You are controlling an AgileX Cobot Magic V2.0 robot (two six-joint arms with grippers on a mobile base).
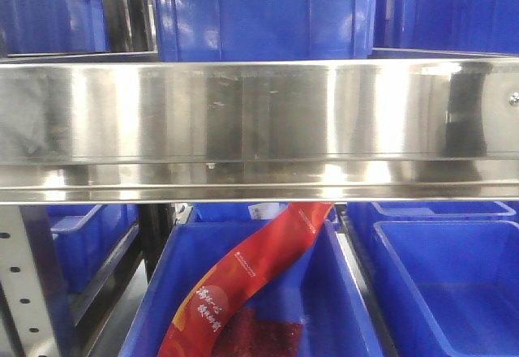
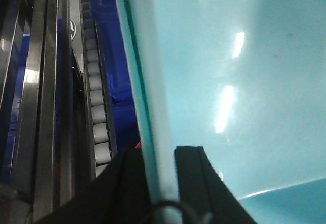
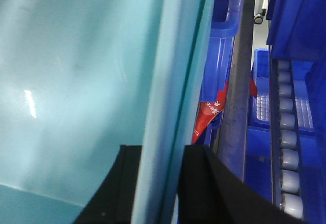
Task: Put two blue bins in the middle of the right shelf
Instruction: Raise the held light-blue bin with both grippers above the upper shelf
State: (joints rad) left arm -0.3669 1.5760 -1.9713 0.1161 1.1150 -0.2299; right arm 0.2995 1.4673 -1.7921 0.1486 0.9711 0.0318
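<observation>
Closest to our left wrist camera, two black fingers (image 2: 191,183) of the left hand (image 2: 162,183) straddle the rim of a pale cyan bin (image 2: 244,91), one on each side, closed on its wall. The right hand (image 3: 158,188) does the same: two black fingers (image 3: 201,183) clamp a pale cyan bin wall (image 3: 76,81) between them. We cannot tell whether the two hands hold one bin or two nested ones.

Just beyond the left hand, on its outer side, runs one roller track (image 2: 97,102) of grey rollers between steel rails. Past the right hand, on its outer side, we see another roller track (image 3: 288,142), dark blue bins (image 3: 295,20) and a red printed strip (image 3: 206,119).

In the front view one broad brushed-steel rail (image 1: 259,122) of the shelf crosses the frame. Above it we count three dark blue bins; below it at least three more, the middle one (image 1: 340,292) holding a red printed banner (image 1: 243,284).
</observation>
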